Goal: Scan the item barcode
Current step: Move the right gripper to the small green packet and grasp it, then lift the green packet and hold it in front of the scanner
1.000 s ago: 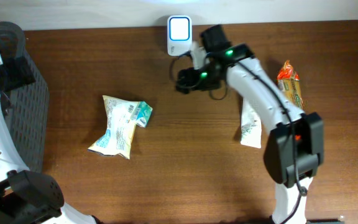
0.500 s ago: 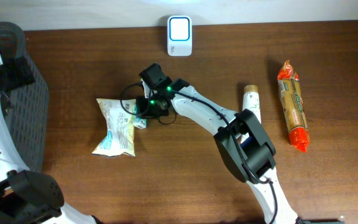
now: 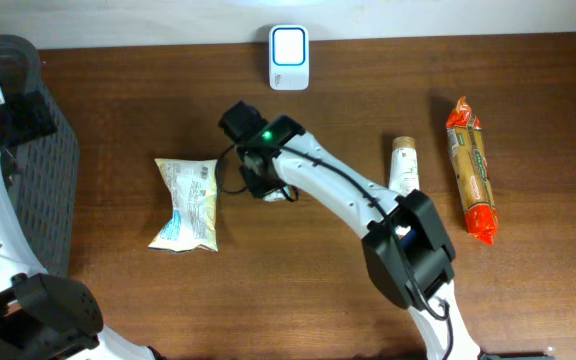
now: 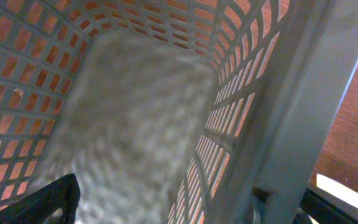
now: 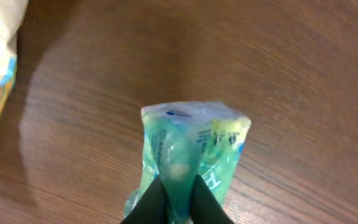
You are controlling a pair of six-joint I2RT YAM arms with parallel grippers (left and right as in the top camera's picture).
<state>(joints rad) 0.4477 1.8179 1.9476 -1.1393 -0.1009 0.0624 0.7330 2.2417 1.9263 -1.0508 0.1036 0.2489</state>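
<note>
From overhead, the right hand (image 3: pixel 258 182) sits over the desk (image 3: pixel 298 280), a white snack bag (image 3: pixel 188 203) just beside it toward the grey basket (image 3: pixel 43 150), the barcode scanner (image 3: pixel 288 45) well beyond it at the desk's far edge, a tube (image 3: pixel 403 165) and an orange wrapped bar (image 3: pixel 471 170) well off to its other side. The left wrist view shows the left hand (image 4: pixel 188 202) spread wide, facing the basket's lattice inside. The right wrist view shows the right hand pinched narrowly on a green packet (image 5: pixel 188 143), the snack bag's edge off to its left.
</note>
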